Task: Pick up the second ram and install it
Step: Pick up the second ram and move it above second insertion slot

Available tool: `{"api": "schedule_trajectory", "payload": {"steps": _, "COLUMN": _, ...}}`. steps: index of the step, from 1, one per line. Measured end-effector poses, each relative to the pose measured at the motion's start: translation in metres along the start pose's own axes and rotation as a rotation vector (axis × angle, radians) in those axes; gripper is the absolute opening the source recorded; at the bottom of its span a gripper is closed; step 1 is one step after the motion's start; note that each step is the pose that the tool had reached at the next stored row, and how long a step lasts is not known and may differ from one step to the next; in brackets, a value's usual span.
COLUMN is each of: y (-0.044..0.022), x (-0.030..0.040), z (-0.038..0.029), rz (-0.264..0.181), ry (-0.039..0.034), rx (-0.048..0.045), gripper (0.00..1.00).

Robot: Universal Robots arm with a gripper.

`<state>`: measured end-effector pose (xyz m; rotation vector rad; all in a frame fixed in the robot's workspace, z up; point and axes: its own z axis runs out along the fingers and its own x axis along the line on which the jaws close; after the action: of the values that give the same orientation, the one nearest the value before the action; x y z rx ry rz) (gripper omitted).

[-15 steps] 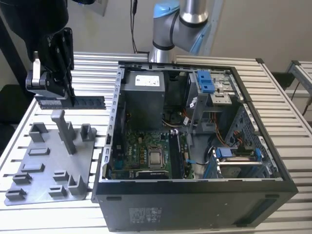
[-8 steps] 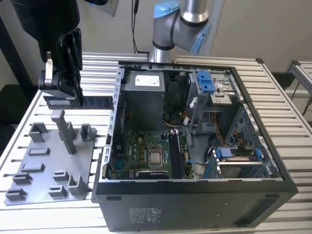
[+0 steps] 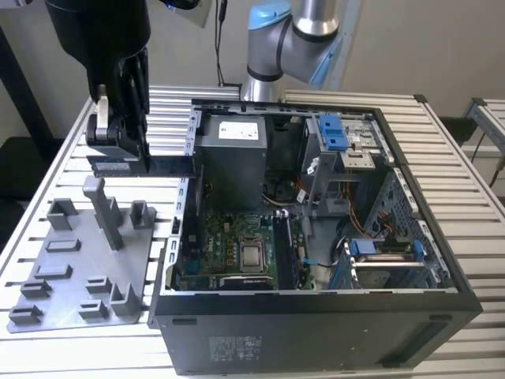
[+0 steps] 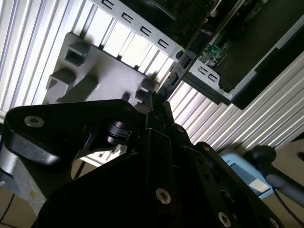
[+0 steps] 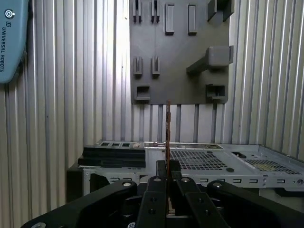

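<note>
Pincer (image 3: 125, 154) clamped on the second ram (image 3: 166, 166), which is held level above the counter (image 3: 461, 189). In the exterior view the stick hangs at 12 o'clock from the grey holder plate (image 3: 75, 272) and at 10 o'clock from the motherboard (image 3: 229, 253). One end lies near the open case's (image 3: 316, 332) wall. It appears edge-on in the first wrist view (image 5: 168, 123).

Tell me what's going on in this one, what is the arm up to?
The arm's gripper is shut on the second ram and holds it level in the air over the slatted table. In the exterior view the stick hangs above the far end of the grey holder plate, just to the left of the open computer case. In the first wrist view it juts edge-on from between the fingers. It is not yet seated on the motherboard.
</note>
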<state>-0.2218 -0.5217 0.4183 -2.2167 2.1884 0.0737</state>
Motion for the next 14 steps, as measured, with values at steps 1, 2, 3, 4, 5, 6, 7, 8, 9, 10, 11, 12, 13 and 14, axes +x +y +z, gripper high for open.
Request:
{"api": "schedule_trajectory", "payload": {"steps": 1, "y": -0.0027, "x": 0.0, "z": -0.0001, "rz": 0.0, "ry": 0.0, "rx": 0.0, "gripper": 0.14}}
{"api": "schedule_trajectory", "payload": {"steps": 2, "y": -0.0053, "x": 0.0, "z": -0.0001, "rz": 0.0, "ry": 0.0001, "rx": -0.0001, "gripper": 0.14}}
{"api": "schedule_trajectory", "payload": {"steps": 3, "y": -0.008, "x": 0.0001, "z": -0.0001, "rz": -0.001, "ry": 0.0001, "rx": -0.0001, "gripper": 0.14}}
{"api": "schedule_trajectory", "payload": {"steps": 4, "y": -0.0107, "x": 0.0001, "z": -0.0001, "rz": -0.001, "ry": -0.0001, "rx": 0.0, "gripper": 0.14}}
{"api": "schedule_trajectory", "payload": {"steps": 5, "y": -0.0134, "x": 0.0001, "z": -0.0002, "rz": -0.001, "ry": -0.0001, "rx": 0.0, "gripper": 0.14}}
{"api": "schedule_trajectory", "payload": {"steps": 6, "y": -0.0161, "x": 0.0001, "z": -0.0002, "rz": -0.001, "ry": 0.0, "rx": 0.0, "gripper": 0.14}}
{"api": "schedule_trajectory", "payload": {"steps": 7, "y": -0.0189, "x": 0.0001, "z": -0.0003, "rz": -0.001, "ry": 0.0001, "rx": -0.0001, "gripper": 0.14}}
{"api": "schedule_trajectory", "payload": {"steps": 8, "y": -0.0215, "x": 0.0002, "z": -0.0003, "rz": -0.001, "ry": 0.0, "rx": -0.0001, "gripper": 0.14}}
{"api": "schedule_trajectory", "payload": {"steps": 9, "y": -0.0243, "x": 0.0002, "z": -0.0004, "rz": -0.002, "ry": 0.0, "rx": -0.0001, "gripper": 0.14}}
{"api": "schedule_trajectory", "payload": {"steps": 10, "y": -0.027, "x": 0.0002, "z": -0.0004, "rz": -0.002, "ry": 0.0, "rx": -0.0001, "gripper": 0.14}}
{"api": "schedule_trajectory", "payload": {"steps": 11, "y": -0.0298, "x": 0.0002, "z": -0.0005, "rz": -0.002, "ry": 0.0001, "rx": -0.0002, "gripper": 0.14}}
{"api": "schedule_trajectory", "payload": {"steps": 12, "y": -0.0325, "x": 0.0002, "z": -0.0005, "rz": -0.002, "ry": 0.0, "rx": -0.0001, "gripper": 0.14}}
{"api": "schedule_trajectory", "payload": {"steps": 13, "y": -0.0352, "x": 0.0002, "z": -0.0006, "rz": -0.002, "ry": 0.0001, "rx": -0.0002, "gripper": 0.14}}
{"api": "schedule_trajectory", "payload": {"steps": 14, "y": -0.038, "x": 0.0003, "z": -0.0006, "rz": -0.002, "ry": 0.0, "rx": -0.0001, "gripper": 0.14}}
